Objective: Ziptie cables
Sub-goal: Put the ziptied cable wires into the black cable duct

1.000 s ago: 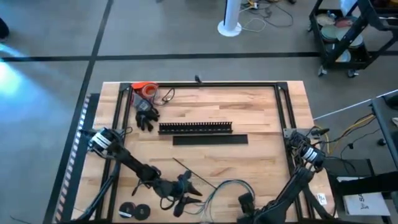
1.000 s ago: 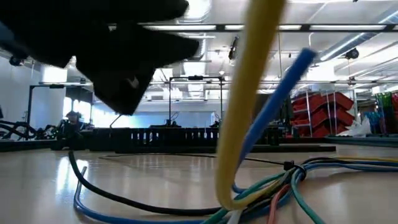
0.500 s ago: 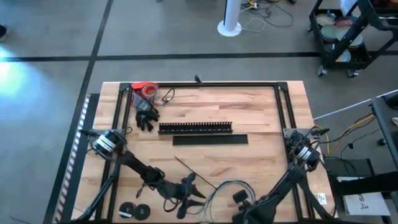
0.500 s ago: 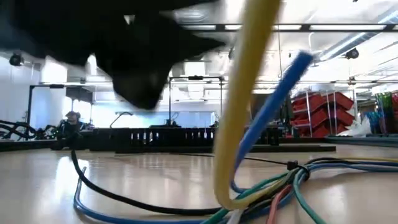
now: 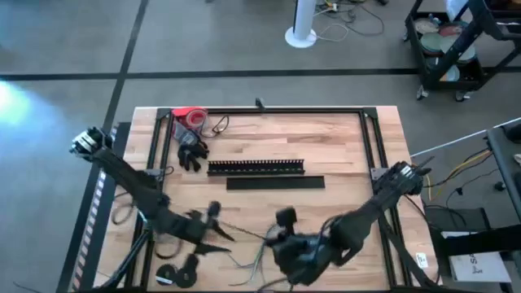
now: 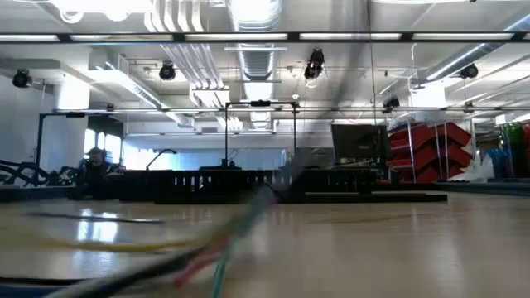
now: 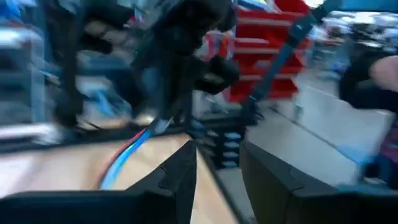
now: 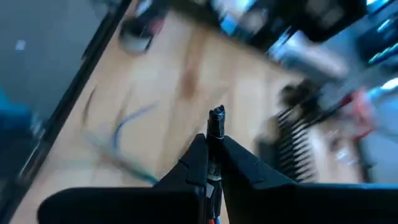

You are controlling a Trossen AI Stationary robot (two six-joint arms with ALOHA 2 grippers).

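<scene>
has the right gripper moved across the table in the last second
Yes. In the high view the right gripper, shut on the cables, has shifted toward the left side and farther in from the near edge, closer to the flat plain black strip, which lies unmoved.

This is a big workshop, like a factory hall. It has a grey floor [image 5: 244,49] with dark lines, long lights [image 6: 248,36] and pipes [image 6: 195,62] on a high ceiling, and red bins [image 6: 426,149] stacked on racks at the far side. A wooden table [image 5: 269,203] stands in the middle, and a cart [image 5: 448,41] full of stuff waits in one corner.
</scene>
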